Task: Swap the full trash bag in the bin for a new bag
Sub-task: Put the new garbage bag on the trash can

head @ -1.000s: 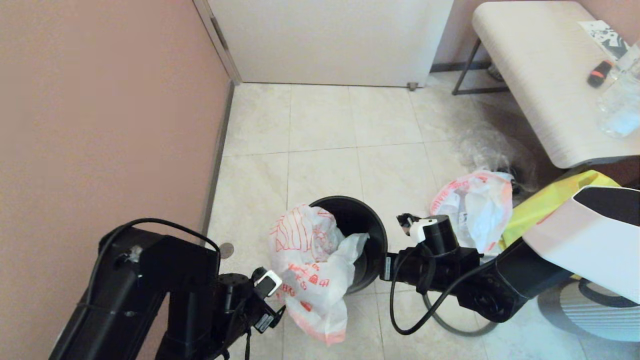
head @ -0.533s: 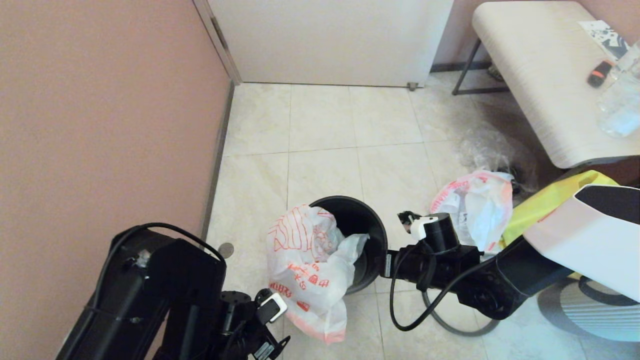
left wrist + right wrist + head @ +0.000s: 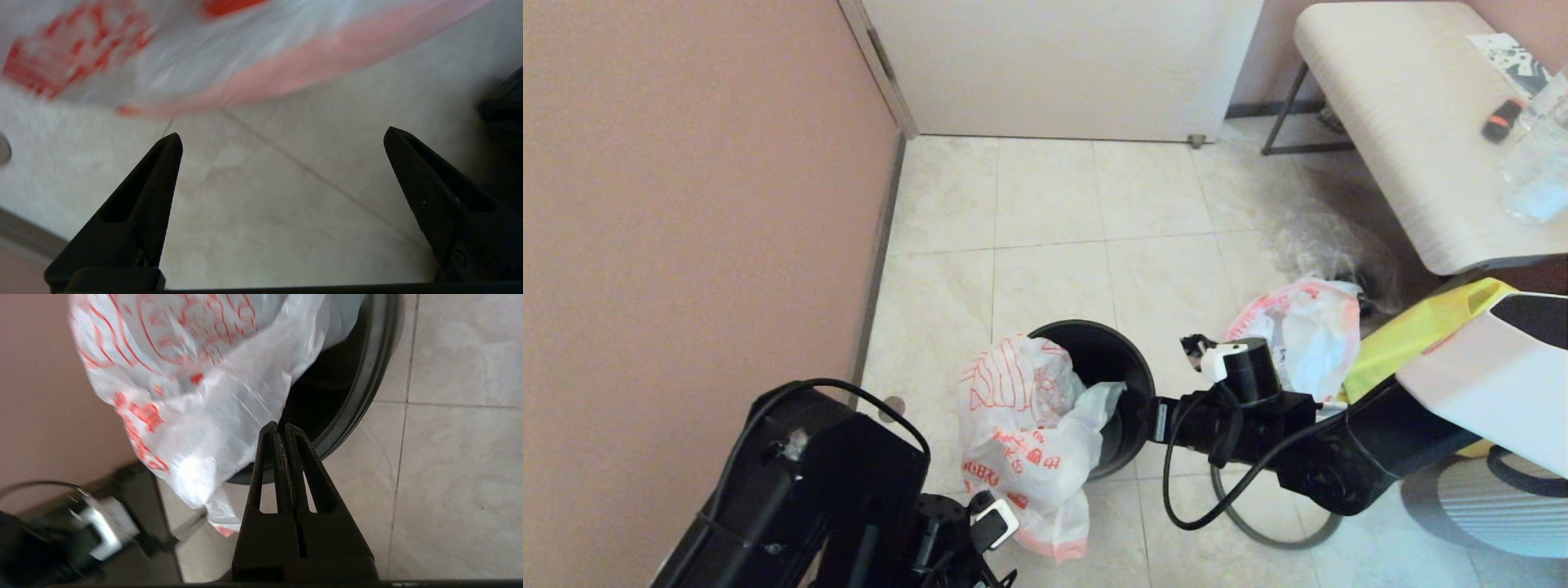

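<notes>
New bag (image 3: 1025, 441) hangs over the near-left rim of the bin (image 3: 1131, 384), part inside, the rest trailing to the floor. Right gripper (image 3: 281, 426) at the bin's right rim, fingers pressed together, tips at the bag's edge; whether plastic is pinched, cannot tell. Left gripper (image 3: 282, 141) low beside the bag's pink hem, jaws wide apart, empty. Full trash bag (image 3: 1298, 335) on the floor right of the bin.

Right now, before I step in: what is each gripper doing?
Left gripper: open, empty.
Right gripper: shut at the bin rim, nothing visibly held.
</notes>
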Controlling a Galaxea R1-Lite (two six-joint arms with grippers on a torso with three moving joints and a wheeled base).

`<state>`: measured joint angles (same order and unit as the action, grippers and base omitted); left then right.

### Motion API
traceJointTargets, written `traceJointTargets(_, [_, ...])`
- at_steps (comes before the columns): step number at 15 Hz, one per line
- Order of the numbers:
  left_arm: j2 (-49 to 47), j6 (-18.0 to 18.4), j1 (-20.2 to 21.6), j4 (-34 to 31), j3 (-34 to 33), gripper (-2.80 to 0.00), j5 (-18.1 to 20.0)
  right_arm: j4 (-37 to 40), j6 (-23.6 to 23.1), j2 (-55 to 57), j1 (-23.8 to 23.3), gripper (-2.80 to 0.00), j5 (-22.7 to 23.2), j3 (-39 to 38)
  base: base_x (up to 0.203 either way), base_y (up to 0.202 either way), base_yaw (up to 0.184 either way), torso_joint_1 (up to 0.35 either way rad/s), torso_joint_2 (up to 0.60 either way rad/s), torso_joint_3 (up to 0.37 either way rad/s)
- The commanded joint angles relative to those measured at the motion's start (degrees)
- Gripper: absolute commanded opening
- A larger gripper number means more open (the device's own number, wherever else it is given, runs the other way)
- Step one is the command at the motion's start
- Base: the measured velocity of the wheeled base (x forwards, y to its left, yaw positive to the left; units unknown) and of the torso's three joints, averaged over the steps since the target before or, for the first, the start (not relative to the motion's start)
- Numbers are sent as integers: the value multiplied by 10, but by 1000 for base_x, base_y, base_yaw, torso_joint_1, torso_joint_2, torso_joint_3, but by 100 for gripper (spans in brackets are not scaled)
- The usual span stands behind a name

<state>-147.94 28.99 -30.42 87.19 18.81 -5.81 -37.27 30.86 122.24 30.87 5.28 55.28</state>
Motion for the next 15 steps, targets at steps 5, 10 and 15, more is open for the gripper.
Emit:
traceJointTargets(5, [-10,8,-43,5,64,0,-39,26,26,-84,-4,-280,22,5,0,0,0,0,0,0])
traceJointTargets(10, [-9,5,-58,5,92,0,-65,48,27,-111,-19,-280,32,18,0,0,0,0,0,0])
traceJointTargets(15, [7,-1,-57,5,95,-280,-76,48,27,-110,-20,-280,33,18,0,0,0,0,0,0])
